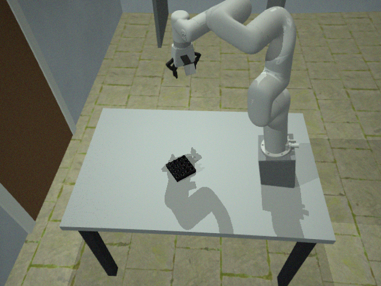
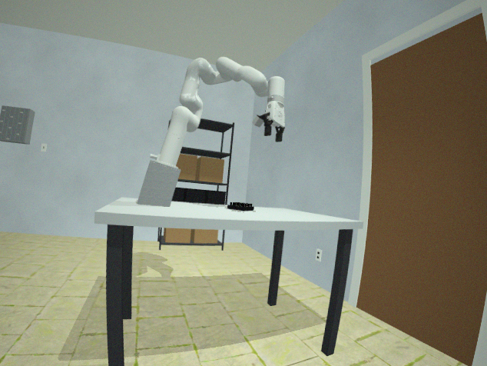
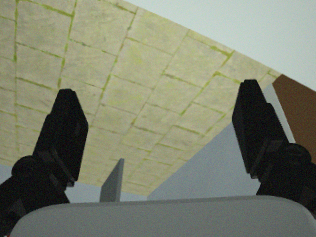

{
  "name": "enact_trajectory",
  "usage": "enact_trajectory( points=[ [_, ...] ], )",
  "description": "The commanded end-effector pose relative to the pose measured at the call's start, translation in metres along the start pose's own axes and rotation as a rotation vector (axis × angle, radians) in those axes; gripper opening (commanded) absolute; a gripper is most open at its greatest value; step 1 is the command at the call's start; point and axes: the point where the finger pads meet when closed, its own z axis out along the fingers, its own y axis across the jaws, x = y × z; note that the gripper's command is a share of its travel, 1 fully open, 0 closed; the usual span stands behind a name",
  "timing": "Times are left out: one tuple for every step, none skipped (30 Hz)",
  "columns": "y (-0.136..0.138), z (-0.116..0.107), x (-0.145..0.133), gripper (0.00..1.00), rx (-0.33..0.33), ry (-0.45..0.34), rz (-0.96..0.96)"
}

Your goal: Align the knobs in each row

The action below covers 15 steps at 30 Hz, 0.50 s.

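Item: knob box (image 1: 181, 167) — black, square, sixteen knobs in four rows, standing flat near the middle of the table (image 1: 129, 172), just left of frame centre in the top view; a thin dark slab on the table top in the exterior view. White lines and printed names too small to read; which knobs stray cannot be told.

Item: gripper (image 1: 183, 68) — upper centre of the top view, high above the box; jaws spread wide, nothing between them. Wrist view shows floor tiles and wall.

Step in hand: approach, no knob yet reached.

Next move calls for: descent over the box, locating the socket side, reading each row's marks
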Motion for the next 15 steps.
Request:
enact_trajectory(
  points=[
    [0.001,-0.002,-0.001,1.00,-0.002,-0.004,0.000],
    [0.001,-0.002,-0.001,1.00,-0.002,-0.004,0.000],
    [0.001,-0.003,-0.002,1.00,-0.003,-0.008,0.000],
    [0.001,-0.003,-0.002,1.00,-0.003,-0.008,0.001],
    [0.002,-0.003,-0.002,1.00,-0.003,-0.008,0.003],
    [0.002,-0.002,-0.002,1.00,-0.003,-0.008,0.007],
    [0.003,-0.001,-0.001,1.00,-0.003,-0.008,0.013],
    [0.005,0.001,-0.001,1.00,-0.002,-0.008,0.022],
    [0.007,0.004,0.000,1.00,-0.002,-0.008,0.034],
    [0.010,0.007,0.001,1.00,-0.001,-0.008,0.048],
    [0.013,0.011,0.003,1.00,0.000,-0.008,0.067],
    [0.017,0.016,0.005,1.00,0.001,-0.008,0.088],
    [0.021,0.021,0.007,1.00,0.002,-0.009,0.113],
    [0.026,0.028,0.010,1.00,0.003,-0.009,0.141],
    [0.026,0.028,0.010,1.00,0.003,-0.009,0.141]
  ],
)
